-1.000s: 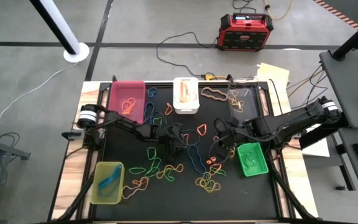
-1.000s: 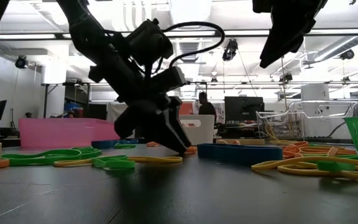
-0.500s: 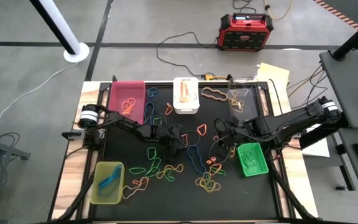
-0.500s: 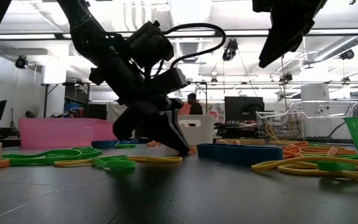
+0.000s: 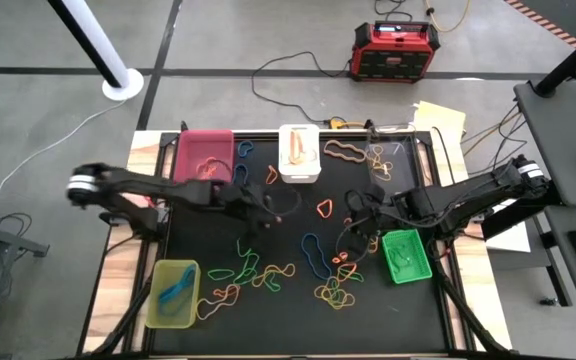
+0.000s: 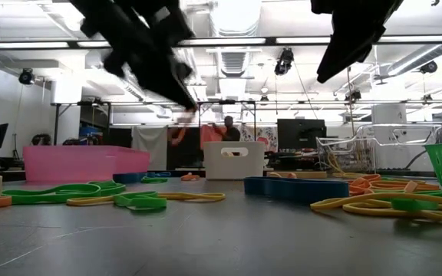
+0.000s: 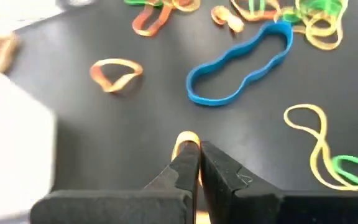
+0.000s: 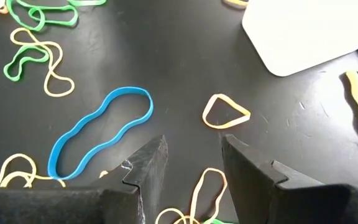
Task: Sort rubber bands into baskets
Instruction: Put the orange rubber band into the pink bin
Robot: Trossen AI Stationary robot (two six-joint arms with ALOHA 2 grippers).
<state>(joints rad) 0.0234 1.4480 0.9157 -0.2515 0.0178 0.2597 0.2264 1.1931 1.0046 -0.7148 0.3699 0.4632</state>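
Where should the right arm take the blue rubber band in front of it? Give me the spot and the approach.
Probably one long side of the blue rubber band, near mid-length. It lies flat on the black mat as a long, wavy loop with bare mat inside. Bring the open right gripper straight down, jaws straddling that single strand.

The left pincer (image 7: 193, 163) pinches an orange rubber band (image 7: 186, 140) above the black mat (image 7: 135, 137), near a blue band (image 7: 241, 73).
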